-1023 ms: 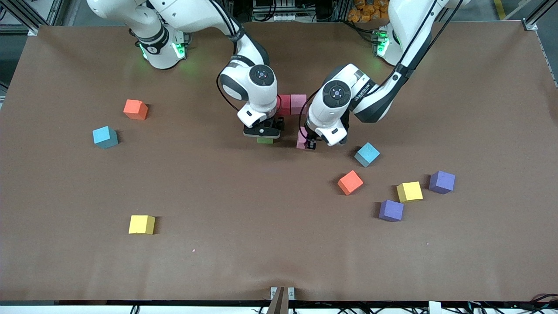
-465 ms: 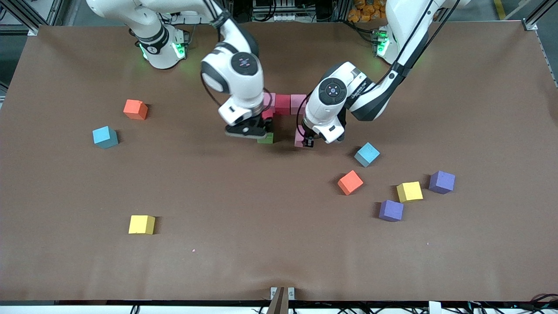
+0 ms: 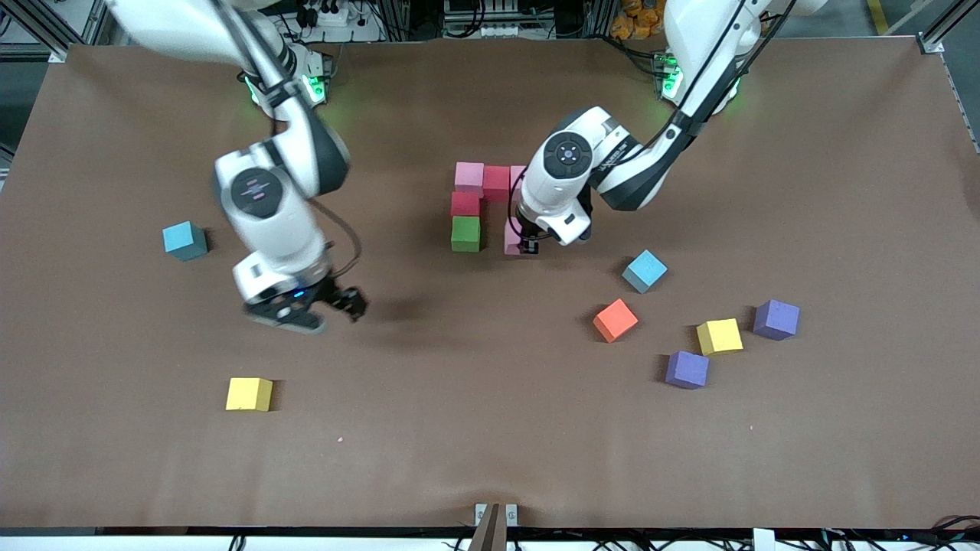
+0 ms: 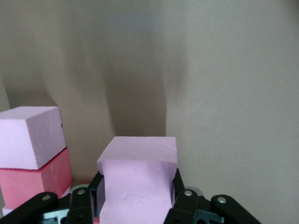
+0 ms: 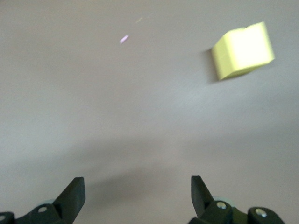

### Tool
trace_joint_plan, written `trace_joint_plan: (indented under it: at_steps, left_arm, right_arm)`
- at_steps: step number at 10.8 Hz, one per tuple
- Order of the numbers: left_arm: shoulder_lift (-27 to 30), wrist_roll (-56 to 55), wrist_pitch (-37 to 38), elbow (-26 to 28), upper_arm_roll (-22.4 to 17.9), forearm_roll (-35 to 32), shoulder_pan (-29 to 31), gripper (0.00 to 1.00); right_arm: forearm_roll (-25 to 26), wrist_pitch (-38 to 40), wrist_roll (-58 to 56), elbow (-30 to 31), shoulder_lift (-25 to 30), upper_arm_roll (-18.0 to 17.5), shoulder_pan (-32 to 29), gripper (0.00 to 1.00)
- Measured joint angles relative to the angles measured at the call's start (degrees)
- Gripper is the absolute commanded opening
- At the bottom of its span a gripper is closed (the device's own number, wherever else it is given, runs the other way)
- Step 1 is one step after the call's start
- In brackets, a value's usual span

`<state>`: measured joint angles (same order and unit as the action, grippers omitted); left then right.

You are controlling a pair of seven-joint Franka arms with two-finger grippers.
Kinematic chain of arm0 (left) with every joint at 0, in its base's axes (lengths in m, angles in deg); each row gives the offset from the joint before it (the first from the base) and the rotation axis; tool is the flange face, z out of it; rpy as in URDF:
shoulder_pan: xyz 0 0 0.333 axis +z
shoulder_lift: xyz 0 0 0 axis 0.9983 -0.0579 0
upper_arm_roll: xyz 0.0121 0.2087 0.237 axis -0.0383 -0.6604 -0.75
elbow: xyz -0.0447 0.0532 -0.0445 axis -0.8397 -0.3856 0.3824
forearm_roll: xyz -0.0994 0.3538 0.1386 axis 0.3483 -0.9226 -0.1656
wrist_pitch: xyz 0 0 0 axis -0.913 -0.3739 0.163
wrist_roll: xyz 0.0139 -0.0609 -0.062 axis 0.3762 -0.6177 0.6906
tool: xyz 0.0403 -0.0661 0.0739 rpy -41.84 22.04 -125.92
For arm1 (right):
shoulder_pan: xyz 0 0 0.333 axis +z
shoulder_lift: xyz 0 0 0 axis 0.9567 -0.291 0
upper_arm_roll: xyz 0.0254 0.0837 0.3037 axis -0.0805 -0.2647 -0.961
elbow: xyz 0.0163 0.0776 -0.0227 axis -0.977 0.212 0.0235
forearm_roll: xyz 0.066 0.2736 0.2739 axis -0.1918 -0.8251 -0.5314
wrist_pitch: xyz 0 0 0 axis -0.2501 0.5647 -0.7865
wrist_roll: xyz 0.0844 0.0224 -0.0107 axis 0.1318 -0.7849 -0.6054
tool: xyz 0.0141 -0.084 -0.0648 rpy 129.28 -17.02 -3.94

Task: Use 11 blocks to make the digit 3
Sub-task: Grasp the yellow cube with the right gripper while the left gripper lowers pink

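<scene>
Left gripper (image 3: 527, 246) stayed clamped on a pink foam cube (image 4: 138, 179), raised beside the green foam cube (image 3: 465, 233) of the partial digit. Right gripper (image 3: 306, 310), jaws wide and empty, had swung away from the green cube toward a loose yellow foam cube (image 3: 249, 394), so green looked placed. The pink cube was well clear of the brown table (image 3: 490, 428).

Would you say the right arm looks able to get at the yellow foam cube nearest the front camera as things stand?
Probably yes. The right end effector hangs open and empty over bare table, and the yellow foam cube sits alone with nothing between them; the left end effector is busy gripping a pink foam cube.
</scene>
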<state>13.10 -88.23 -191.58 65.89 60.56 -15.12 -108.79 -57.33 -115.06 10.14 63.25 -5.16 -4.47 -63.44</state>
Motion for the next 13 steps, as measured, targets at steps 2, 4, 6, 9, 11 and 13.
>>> trace_joint_plan:
  at_steps: [2,4,6,9,11,13]
  left_arm:
    - [-0.84,-0.27,-0.64,-0.47,-0.02,0.0,-0.57,0.39]
    - [-1.38,-0.9,-1.59,-0.73,-0.02,0.0,-1.09,0.39]
    - [-2.3,-1.13,-1.82,-1.04,-0.07,0.0,-2.15,0.39]
    - [-3.8,-1.17,-1.91,-1.73,-0.19,-0.01,-4.09,0.39]
    - [-4.84,-1.95,-1.94,-2.65,-0.89,-0.41,-5.19,0.39]
    - [-5.76,-3.4,-1.94,-3.59,-2.23,-1.58,-6.4,0.39]
  right_arm:
    - [0.04,-0.01,-9.09,-4.02,-3.45,-1.24,-6.53,1.0]
    - [0.09,3.39,-19.55,-11.4,-8.95,-1.36,-10.82,1.0]
    - [0.09,5.8,-29.93,-18.84,-14.94,-1.36,-13.37,1.0]
    - [0.09,4.48,-34.9,-22.65,-20.23,-1.36,-15.56,1.0]
    - [0.09,4.44,-35.62,-25.36,-23.3,-1.39,-15.83,0.99]
    - [0.09,3.74,-37.93,-27.48,-26.56,-1.54,-15.83,1.0]
